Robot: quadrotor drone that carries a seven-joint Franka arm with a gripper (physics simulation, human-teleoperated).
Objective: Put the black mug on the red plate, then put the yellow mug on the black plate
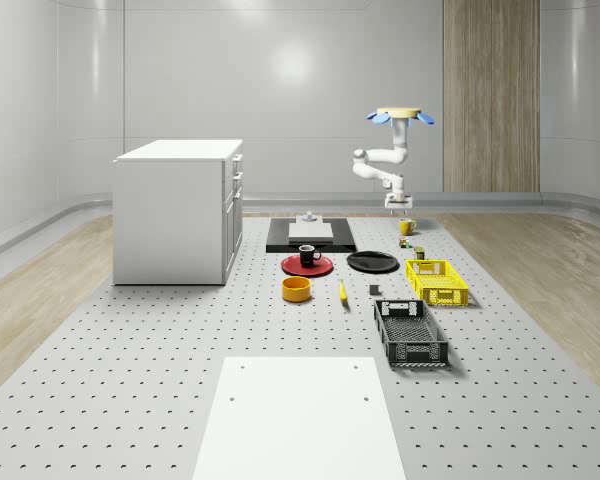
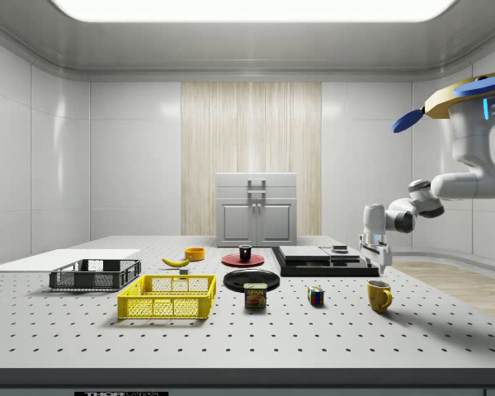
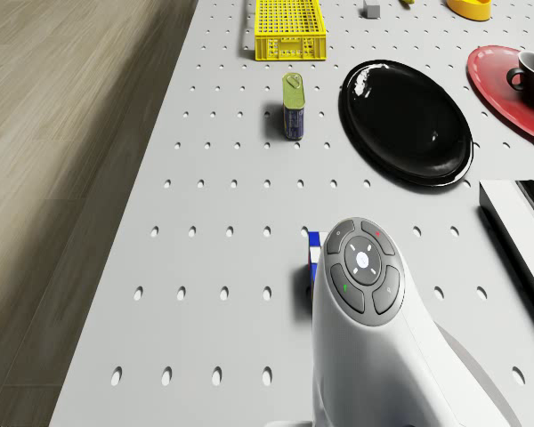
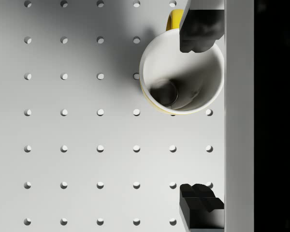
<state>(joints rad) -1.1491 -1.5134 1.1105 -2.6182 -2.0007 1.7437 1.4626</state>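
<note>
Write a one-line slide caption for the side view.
Hovering drone holds its open gripper just above the yellow mug; black mug already sits on red plate.

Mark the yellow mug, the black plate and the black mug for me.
yellow mug (image 4: 183, 72): wrist view, on its white inside wall.
black plate (image 3: 408, 121): drone view, on its glossy centre.
black mug (image 1: 308, 255): whole-scene view, on its side wall.

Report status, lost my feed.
Drone hovering above table's far corner. Gripper open, above upright yellow ceramic mug, not gripping. Black mug on red plate. Black plate bare.
</note>
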